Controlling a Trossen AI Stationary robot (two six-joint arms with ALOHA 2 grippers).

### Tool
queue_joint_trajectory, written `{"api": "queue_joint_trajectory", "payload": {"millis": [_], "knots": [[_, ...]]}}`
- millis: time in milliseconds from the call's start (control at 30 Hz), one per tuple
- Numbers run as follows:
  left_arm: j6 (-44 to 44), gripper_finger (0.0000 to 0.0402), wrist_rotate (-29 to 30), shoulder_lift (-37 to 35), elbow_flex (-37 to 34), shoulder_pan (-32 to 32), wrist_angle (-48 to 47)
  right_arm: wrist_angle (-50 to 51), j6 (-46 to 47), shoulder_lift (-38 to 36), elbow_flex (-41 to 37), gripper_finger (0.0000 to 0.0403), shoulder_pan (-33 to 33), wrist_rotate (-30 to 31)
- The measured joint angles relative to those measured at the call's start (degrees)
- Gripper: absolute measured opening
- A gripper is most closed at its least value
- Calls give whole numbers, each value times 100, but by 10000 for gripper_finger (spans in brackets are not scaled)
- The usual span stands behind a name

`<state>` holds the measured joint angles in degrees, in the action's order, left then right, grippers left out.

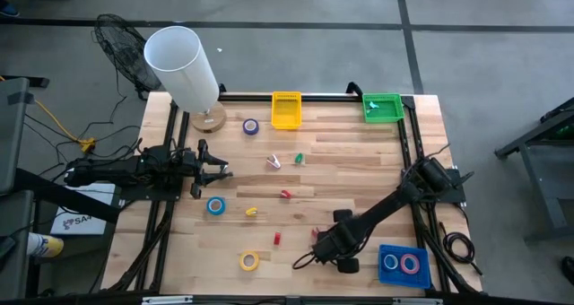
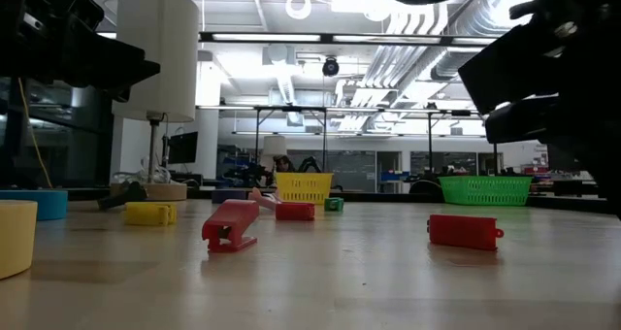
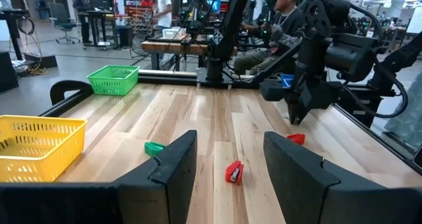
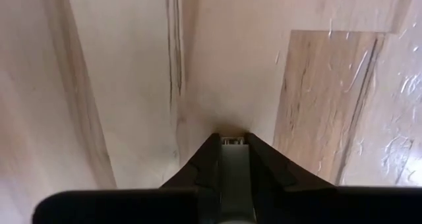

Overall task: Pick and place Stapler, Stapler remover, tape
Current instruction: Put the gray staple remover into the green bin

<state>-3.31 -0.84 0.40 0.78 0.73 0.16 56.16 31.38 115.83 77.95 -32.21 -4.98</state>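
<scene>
Right gripper (image 1: 316,255) down at the table's (image 1: 359,161) front edge, fingers narrowed on nothing I can make out. Left gripper (image 1: 220,169) part open, idle near left edge. Yellow tape (image 1: 249,261) front-centre, blue tape (image 1: 215,206) left-centre.

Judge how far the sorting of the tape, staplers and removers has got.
Done: two tape rolls lie in the blue bin. In hand: the right gripper is down at the table; any catch is hidden. Left: the purple roll, blue roll and yellow roll lie loose; the left gripper waits open.
</scene>
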Motion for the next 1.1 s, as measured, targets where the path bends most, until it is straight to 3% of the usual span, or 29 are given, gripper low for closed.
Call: {"api": "queue_joint_trajectory", "payload": {"millis": [267, 567, 767, 1100], "knots": [[1, 175, 0, 1, 1, 1, -1, 501, -320, 0, 370, 39, 290, 56], [0, 175, -2, 0, 0, 1, 0, 2411, -488, -7, 1007, 39, 942, 746], [2, 175, 0, 1, 0, -1, 0, 3250, -738, -9, 1075, 39, 1654, 1334], [1, 175, -1, 1, 2, 1, 0, 3378, -1331, -9, 1078, 39, 3313, 2312]]}}
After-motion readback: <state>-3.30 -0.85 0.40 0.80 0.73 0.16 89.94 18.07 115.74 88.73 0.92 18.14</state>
